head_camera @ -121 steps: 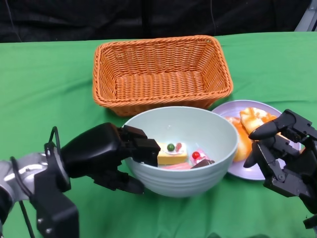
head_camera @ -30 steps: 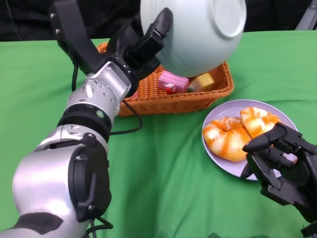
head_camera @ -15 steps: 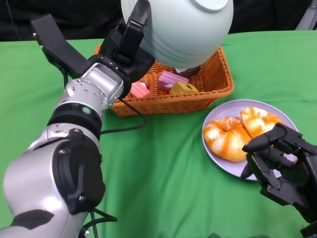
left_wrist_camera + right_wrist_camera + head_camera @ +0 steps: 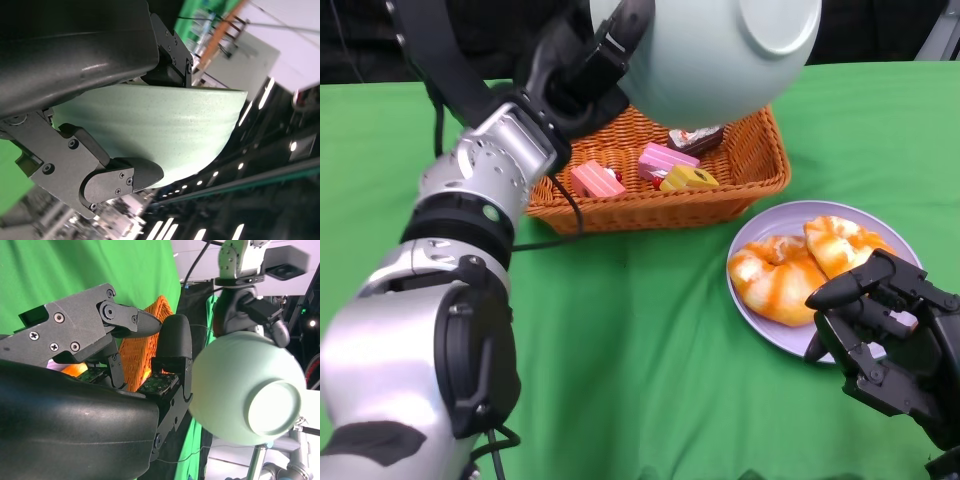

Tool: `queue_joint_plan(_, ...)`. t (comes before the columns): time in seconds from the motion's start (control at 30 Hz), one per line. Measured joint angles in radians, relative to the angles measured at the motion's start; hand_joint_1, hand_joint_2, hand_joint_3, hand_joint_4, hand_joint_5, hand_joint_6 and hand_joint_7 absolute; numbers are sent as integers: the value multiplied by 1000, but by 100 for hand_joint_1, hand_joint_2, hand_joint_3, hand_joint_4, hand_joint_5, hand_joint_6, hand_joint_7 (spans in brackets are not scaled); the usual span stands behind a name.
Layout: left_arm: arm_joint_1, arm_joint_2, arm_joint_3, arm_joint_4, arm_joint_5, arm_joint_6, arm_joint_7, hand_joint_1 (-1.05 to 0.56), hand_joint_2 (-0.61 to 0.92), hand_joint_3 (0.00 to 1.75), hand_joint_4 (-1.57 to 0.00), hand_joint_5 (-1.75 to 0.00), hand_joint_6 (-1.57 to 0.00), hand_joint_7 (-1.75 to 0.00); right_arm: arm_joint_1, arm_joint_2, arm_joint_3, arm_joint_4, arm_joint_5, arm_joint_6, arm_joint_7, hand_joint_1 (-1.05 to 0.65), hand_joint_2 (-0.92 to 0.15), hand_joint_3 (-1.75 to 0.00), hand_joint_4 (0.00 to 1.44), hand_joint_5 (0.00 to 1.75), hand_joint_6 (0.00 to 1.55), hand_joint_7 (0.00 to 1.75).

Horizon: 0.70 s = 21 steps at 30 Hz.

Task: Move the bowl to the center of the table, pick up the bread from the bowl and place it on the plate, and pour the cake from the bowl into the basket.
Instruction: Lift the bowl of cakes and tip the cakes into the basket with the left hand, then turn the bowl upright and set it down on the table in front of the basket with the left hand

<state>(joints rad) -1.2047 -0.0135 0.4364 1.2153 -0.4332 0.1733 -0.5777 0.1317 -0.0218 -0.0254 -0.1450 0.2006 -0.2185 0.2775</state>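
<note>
My left hand (image 4: 582,62) grips the pale green bowl (image 4: 720,55) by its rim and holds it tipped over above the orange wicker basket (image 4: 760,165), its base turned toward me. The bowl (image 4: 245,390) and the bowl (image 4: 150,125) fill the wrist views. Several cake pieces lie in the basket: a pink one (image 4: 597,179), a pink one (image 4: 667,158), a yellow one (image 4: 688,178) and a dark one (image 4: 695,137). Two pieces of bread (image 4: 790,268) sit on the purple plate (image 4: 760,228). My right hand (image 4: 880,335) hovers at the plate's near edge, fingers curled and holding nothing.
Green cloth covers the table (image 4: 650,360), with open room in front of the basket and left of the plate. My left forearm (image 4: 460,230) runs from the lower left up to the basket. Black backdrop lies behind the table.
The left hand has lifted the bowl off the table, tipped it over the basket, and the cakes have dropped in. In the last half second the bowl shifted right. The right hand stayed put.
</note>
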Motion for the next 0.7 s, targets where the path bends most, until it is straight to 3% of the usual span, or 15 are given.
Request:
queue_joint_plan(0.17,2,53,-90,-56,72,-80,-113,-25,49,124,-80,-175,-73,-172,0,1,1,-1,1,0,-2,-10,-74,-69,64,158,64,123)
queue_joint_plan(0.3,30,107,-178,-163,142,-230,-224,-26,44,129,-83,-175,-67,-172,-1,1,5,-3,0,1,-7,-10,-74,-69,64,158,64,122)
queue_joint_plan(0.33,44,119,-197,-190,156,-267,-244,-26,47,124,-83,-175,-67,-170,-1,1,5,-4,-1,1,-9,-10,-73,-69,64,157,65,122)
queue_joint_plan(0.47,170,164,-278,-343,239,-417,-261,-20,50,119,-84,-175,-67,-166,-3,1,6,-8,-3,3,-15,-12,-73,-69,64,158,65,122)
queue_joint_plan(0.6,331,190,-327,-455,313,-703,-248,-16,52,120,-82,-175,-65,-163,-3,1,3,-12,-3,4,-22,-12,-72,-70,65,156,65,122)
queue_joint_plan(0.7,392,210,-343,-478,335,-847,-238,-11,53,118,-84,-175,-67,-163,-9,1,-1,-21,-2,6,-26,-13,-73,-70,66,156,65,121)
